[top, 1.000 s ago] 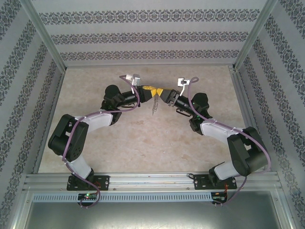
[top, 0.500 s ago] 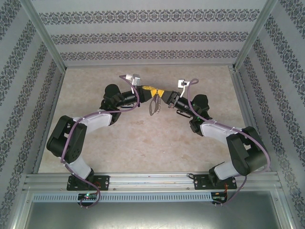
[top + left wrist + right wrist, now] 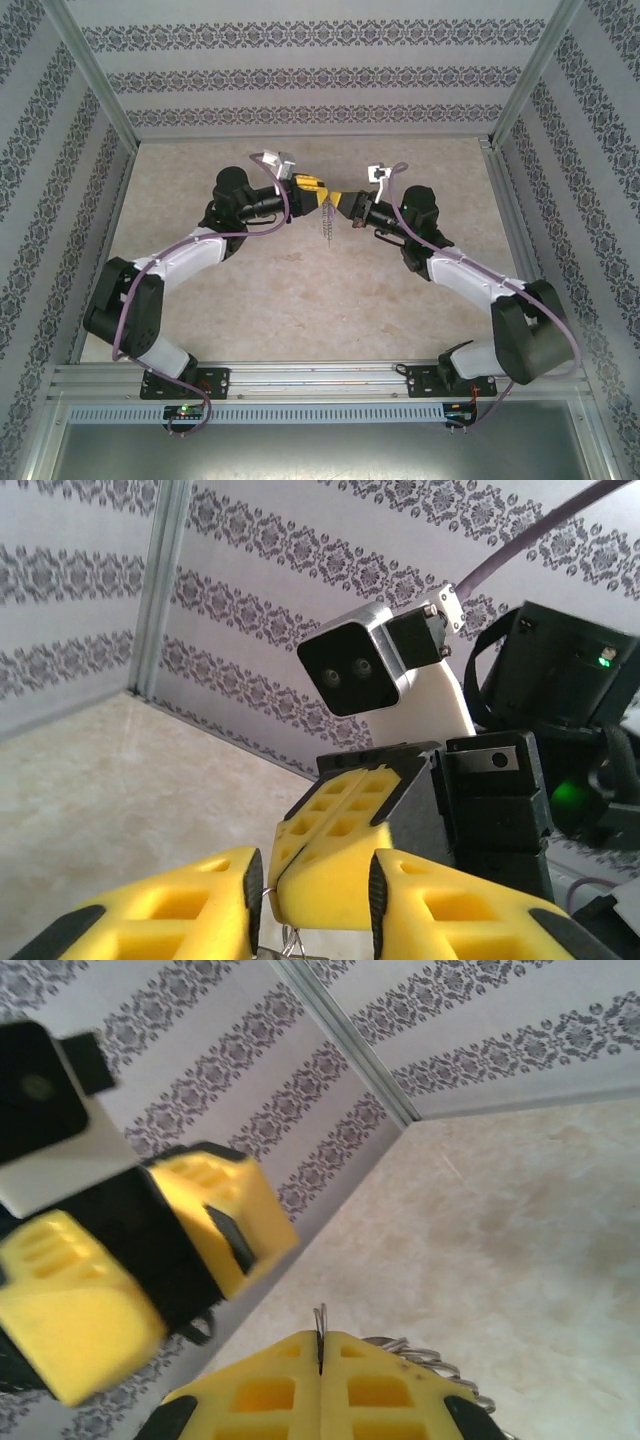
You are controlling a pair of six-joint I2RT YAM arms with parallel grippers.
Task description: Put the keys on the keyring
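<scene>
You have open table on the near side of both arms. Ahead, the right gripper has its closed fingers just in front of the parted fingers of the left gripper, with the keyring dangling beneath. Patterned walls box in three sides.

Above the table, the right gripper sits just in front of the fingers of the left gripper, the keyring hanging beneath.

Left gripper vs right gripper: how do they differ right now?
1. The left gripper has its jaws apart; the right gripper has them pressed together.
2. The right gripper pinches the keyring wire at its tip; the left gripper is just off that tip, with no clear grip of its own.
Shared: both are yellow at the business end and sit nearly tip to tip above the table.
</scene>
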